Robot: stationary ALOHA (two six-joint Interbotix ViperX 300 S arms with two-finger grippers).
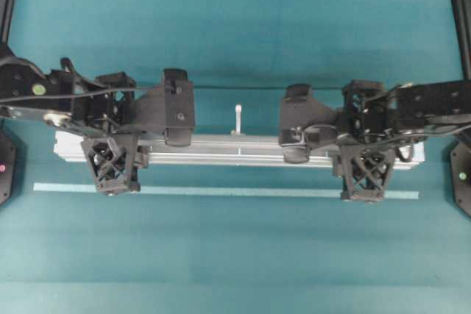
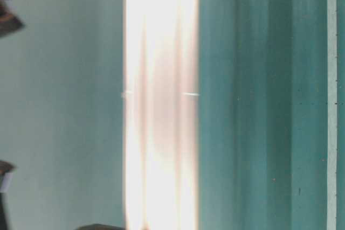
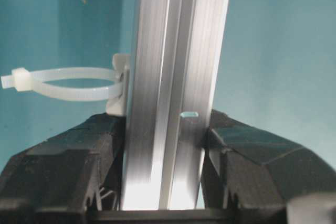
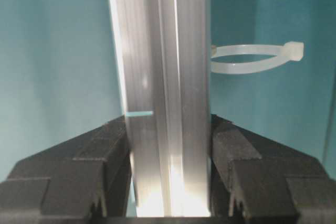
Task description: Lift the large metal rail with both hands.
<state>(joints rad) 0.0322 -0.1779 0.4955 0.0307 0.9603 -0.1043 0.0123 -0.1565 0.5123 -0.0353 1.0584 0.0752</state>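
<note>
The large metal rail (image 1: 235, 151) is a grooved silver bar lying left to right across the teal table. My left gripper (image 1: 114, 143) is shut on it near its left end. My right gripper (image 1: 364, 151) is shut on it near its right end. In the left wrist view the rail (image 3: 173, 51) runs up between black fingers (image 3: 236, 145) that press on both of its sides. The right wrist view shows the same grip on the rail (image 4: 163, 40). One white zip-tie loop sticks out at the rail's middle. I cannot tell whether the rail is off the table.
A thin pale tape strip (image 1: 235, 191) lies parallel to the rail, nearer the front. The white zip-tie loop sticks out from the rail's side. The table-level view shows the rail (image 2: 161, 100) as a bright blurred band.
</note>
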